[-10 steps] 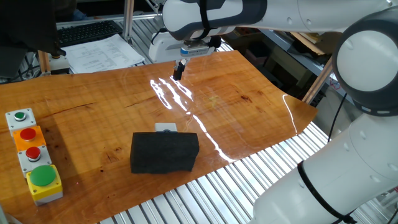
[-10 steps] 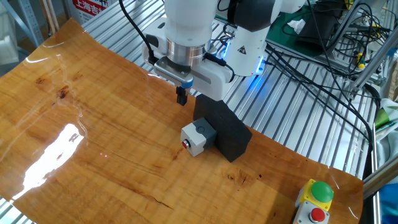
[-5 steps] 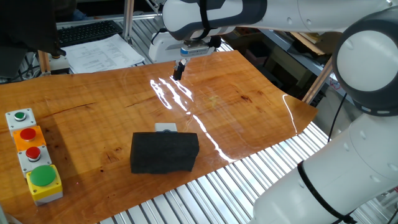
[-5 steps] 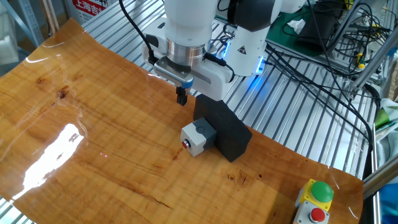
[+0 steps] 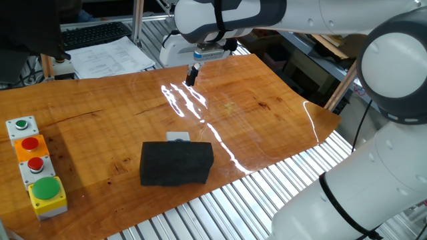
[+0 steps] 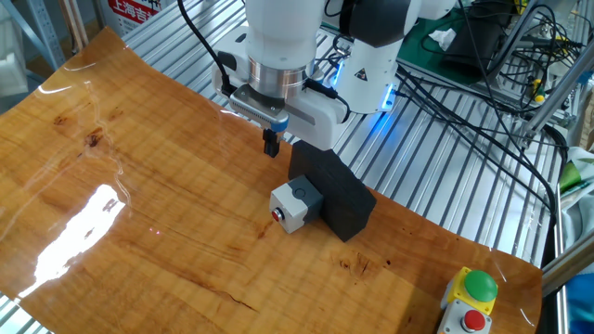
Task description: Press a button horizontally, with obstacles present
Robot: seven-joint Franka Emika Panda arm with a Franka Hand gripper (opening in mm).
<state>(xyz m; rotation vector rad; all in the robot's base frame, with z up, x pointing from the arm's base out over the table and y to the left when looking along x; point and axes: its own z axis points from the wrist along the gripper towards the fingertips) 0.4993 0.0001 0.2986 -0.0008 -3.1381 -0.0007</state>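
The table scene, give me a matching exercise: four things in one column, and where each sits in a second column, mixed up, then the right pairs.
Things:
1. black block
2. button
3. end effector
4. stack of button boxes

Places:
A. above the wood, short of the block
B. at the table's edge, far from the arm
C. right against the black block's side
D. between the small grey box and the metal slats

Pairs: 1-D, 2-C, 3-A, 4-B
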